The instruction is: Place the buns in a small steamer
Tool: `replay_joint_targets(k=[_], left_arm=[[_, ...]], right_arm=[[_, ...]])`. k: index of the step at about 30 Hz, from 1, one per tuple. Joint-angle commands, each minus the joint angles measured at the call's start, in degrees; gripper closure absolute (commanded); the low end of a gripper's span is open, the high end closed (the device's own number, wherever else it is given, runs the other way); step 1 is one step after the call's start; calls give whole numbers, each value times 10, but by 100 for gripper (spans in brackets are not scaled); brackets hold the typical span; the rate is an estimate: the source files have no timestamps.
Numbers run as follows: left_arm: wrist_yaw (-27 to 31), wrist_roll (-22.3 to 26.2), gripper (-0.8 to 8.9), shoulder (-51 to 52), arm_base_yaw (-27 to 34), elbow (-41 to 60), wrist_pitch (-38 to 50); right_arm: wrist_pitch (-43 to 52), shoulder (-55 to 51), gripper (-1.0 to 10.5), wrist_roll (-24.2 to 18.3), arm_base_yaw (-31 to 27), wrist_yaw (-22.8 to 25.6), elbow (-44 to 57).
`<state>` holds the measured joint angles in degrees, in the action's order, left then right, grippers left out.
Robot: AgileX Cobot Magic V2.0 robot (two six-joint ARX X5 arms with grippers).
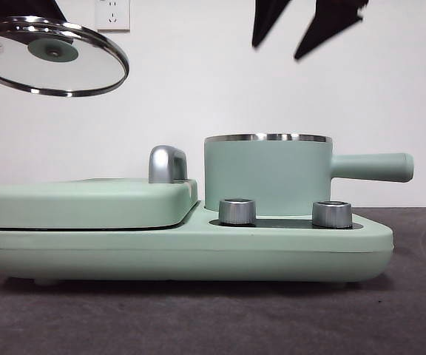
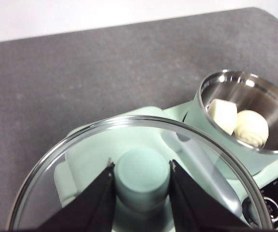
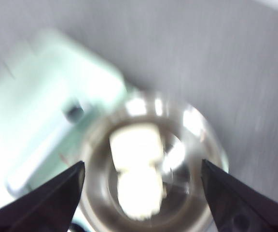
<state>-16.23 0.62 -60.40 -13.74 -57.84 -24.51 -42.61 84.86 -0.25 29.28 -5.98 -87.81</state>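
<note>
**A:** Your left gripper [image 2: 141, 176] has the glass lid [image 1: 49, 55] up in the air, high at one side of the front view and well away from the pot. See it? Jaws pinched on the green knob [image 2: 141, 179], one on each flank, and the lid is tilted.

**B:** Got it. And the buns?

**A:** Both down inside the small steamer [image 1: 268, 176]. From your left wrist you can see the smooth bun [image 2: 222, 115] and the swirled bun [image 2: 251, 127] side by side, touching, against the steel wall. Your right wrist view is blurred, but two pale lumps sit in the steel bowl there as well.

**B:** Where is my right gripper [image 3: 141, 193]?

**A:** Straight above the open pot, looking down into it. Its jaws are spread wide, nothing between them. In the front view it shows as two black tips at the top, clear of the rim.

**B:** The pot itself?

**A:** Upright on the mint-green base [image 1: 183, 248], its handle [image 1: 372, 167] sticking out sideways, two steel dials [image 1: 237, 211] in front of it. The flat grill plate [image 1: 87, 203] sits beside it, closed.
</note>
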Motion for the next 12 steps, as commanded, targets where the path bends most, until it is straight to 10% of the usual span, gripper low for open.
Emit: replay_joint_targets(k=[1,12], left_arm=[[0,4,802,-2,-1,-11,13],[-1,3,802,-3,-2,-11,14]], right_arm=[[101,-52,569,7,18,0,82],[294,-225,569,5,63,0,346]])
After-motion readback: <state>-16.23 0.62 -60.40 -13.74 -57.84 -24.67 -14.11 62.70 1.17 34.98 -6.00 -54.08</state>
